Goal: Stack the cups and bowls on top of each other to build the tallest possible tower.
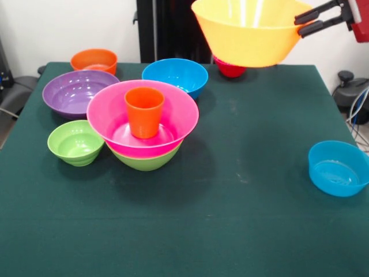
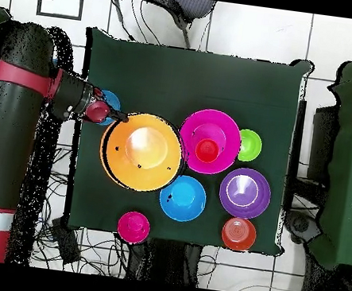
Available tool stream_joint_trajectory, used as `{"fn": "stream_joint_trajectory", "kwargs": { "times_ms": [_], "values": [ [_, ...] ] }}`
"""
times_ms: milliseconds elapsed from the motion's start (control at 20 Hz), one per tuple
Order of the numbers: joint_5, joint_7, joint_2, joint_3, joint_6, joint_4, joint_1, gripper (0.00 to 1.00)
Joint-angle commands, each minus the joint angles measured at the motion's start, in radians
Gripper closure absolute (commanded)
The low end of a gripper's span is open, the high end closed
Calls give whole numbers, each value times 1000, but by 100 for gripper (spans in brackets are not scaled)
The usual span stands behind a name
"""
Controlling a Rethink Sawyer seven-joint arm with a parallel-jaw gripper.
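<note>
Jaws: pinched on rim of large orange bowl point(image 1: 249, 32), bowl held aloft, mouth up, clear of tabletop point(image 1: 230, 190). Gripper point(image 1: 301, 24) enters from upper right in front view.

Tower point(image 1: 144, 130): orange cup point(image 1: 144, 111) upright inside pink bowl point(image 1: 115, 118), pink nested in green bowl point(image 1: 147, 160). Lies lower left of held bowl in front view, well apart.

Judgement: next move carries bowl sideways across to tower.

Front view: shows lift height. Overhead view: held bowl point(image 2: 142, 151) just beside tower point(image 2: 208, 142), rims nearly meeting; height unreadable.
</note>
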Motion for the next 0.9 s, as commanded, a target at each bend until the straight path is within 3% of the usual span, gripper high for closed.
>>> {"fn": "stream_joint_trajectory", "kwargs": {
  "times_ms": [50, 400, 900],
  "values": [
    [-93, -340, 25, 140, -63, 10, -30, 100],
    [-120, -390, 14, 154, -91, 6, -34, 100],
    [-127, -417, 24, 146, -21, -24, -35, 100]
  ]
}}
